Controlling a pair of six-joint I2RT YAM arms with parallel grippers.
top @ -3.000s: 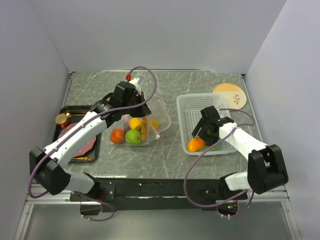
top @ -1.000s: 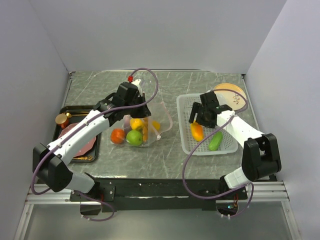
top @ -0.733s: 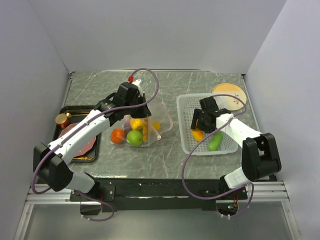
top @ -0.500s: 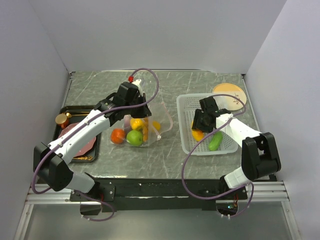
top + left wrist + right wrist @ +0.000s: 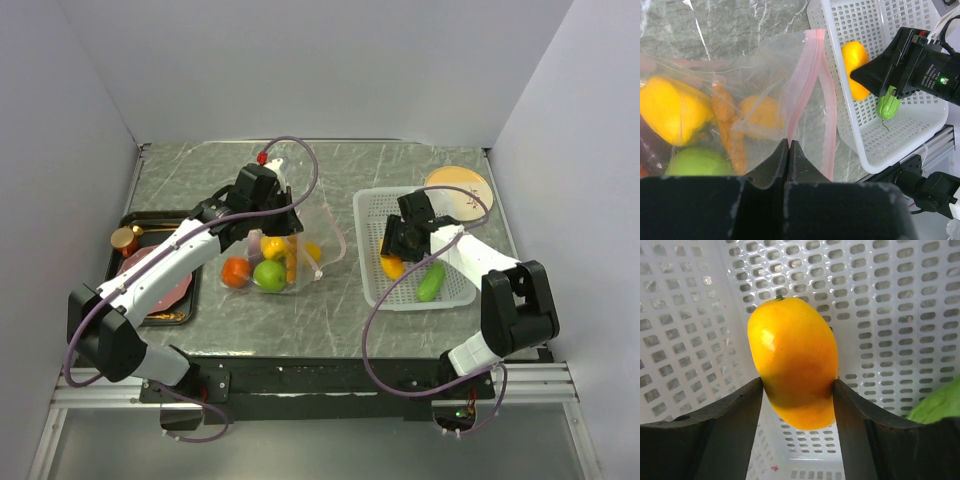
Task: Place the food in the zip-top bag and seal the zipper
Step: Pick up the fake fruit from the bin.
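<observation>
Shifted along the basket (image 5: 890,300), mango (image 5: 792,370) sits clamped between right pincer (image 5: 797,387) fingers.

White slotted basket (image 5: 372,215), tan round disc (image 5: 462,187), black tray (image 5: 150,215) with pink slab (image 5: 172,292), brown jar (image 5: 125,240).

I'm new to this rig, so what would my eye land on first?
The orange mango, clamped in the right gripper inside the white basket. Nearby, the left gripper pinches the pink zipper of the clear bag, which holds a yellow pepper and a green apple.
</observation>
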